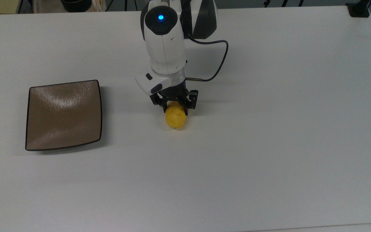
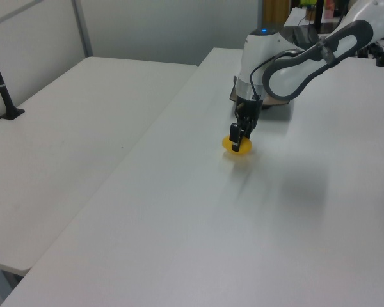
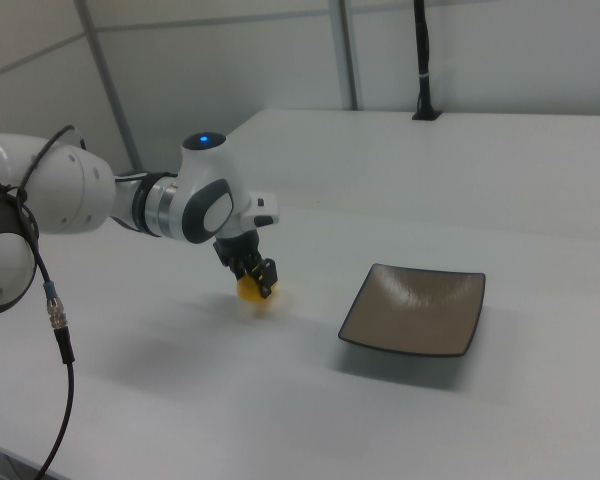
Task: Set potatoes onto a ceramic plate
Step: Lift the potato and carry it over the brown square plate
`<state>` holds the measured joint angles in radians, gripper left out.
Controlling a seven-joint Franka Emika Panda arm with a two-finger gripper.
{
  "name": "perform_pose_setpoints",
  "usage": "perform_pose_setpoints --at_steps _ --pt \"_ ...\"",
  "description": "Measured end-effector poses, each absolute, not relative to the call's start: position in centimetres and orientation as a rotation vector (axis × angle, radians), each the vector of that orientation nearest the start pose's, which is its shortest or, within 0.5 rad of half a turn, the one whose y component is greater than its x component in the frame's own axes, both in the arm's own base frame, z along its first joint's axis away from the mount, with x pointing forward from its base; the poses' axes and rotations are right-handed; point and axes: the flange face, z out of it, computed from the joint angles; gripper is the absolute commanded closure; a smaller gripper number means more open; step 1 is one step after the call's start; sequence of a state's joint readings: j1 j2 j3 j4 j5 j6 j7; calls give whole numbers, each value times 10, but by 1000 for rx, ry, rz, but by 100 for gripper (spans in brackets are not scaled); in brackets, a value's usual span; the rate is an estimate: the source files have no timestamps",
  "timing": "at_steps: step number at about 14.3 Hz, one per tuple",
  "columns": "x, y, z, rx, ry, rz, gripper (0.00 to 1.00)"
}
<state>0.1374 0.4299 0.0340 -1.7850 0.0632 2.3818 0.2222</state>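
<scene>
Potato (image 1: pixel 175 118) between fingers (image 1: pixel 165 109), on table (image 1: pixel 269 129)

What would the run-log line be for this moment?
phase: grasp | tool: closed on small yellow oval potato, on white table | square glossy brown ceramic plate: empty

Top view: looked almost straight down from high above the white table (image 1: pixel 269 145), with the arm's base at the picture's upper edge.
Left view: stood off one end of the table, raised, and faced along its length; the arm (image 2: pixel 294 61) was at mid-distance, the brown plate (image 2: pixel 278 101) behind it.
Right view: sat lower and nearer, at the opposite end, with the plate (image 3: pixel 415 310) in front and the arm (image 3: pixel 130 205) on the right view's left.
Shared: all three took in the plate (image 1: pixel 63 114), the arm's wrist and the yellow potato (image 1: pixel 175 118).
</scene>
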Motion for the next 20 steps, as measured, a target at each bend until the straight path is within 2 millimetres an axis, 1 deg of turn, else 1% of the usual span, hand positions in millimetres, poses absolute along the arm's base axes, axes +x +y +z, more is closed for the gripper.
perform_pose_setpoints --at_steps 3,4,5,6,8,9,12,13,14,18,20 --pt "660 111 362 -3031 124 -291 54" --pt "655 107 379 -3046 55 -270 54" --pt "649 99 396 -3062 -38 -241 54" --pt "644 90 408 -3072 -113 -210 54" --pt "638 67 424 -3086 -221 -174 54" --pt "638 58 426 -3090 -236 -178 54" --pt "639 16 436 -3111 -274 -206 54" --pt "639 6 438 -3117 -275 -210 54" --pt "638 -5 439 -3123 -274 -211 54" --pt "636 -38 437 -3143 -265 -204 53" --pt "634 -59 434 -3162 -257 -191 53"
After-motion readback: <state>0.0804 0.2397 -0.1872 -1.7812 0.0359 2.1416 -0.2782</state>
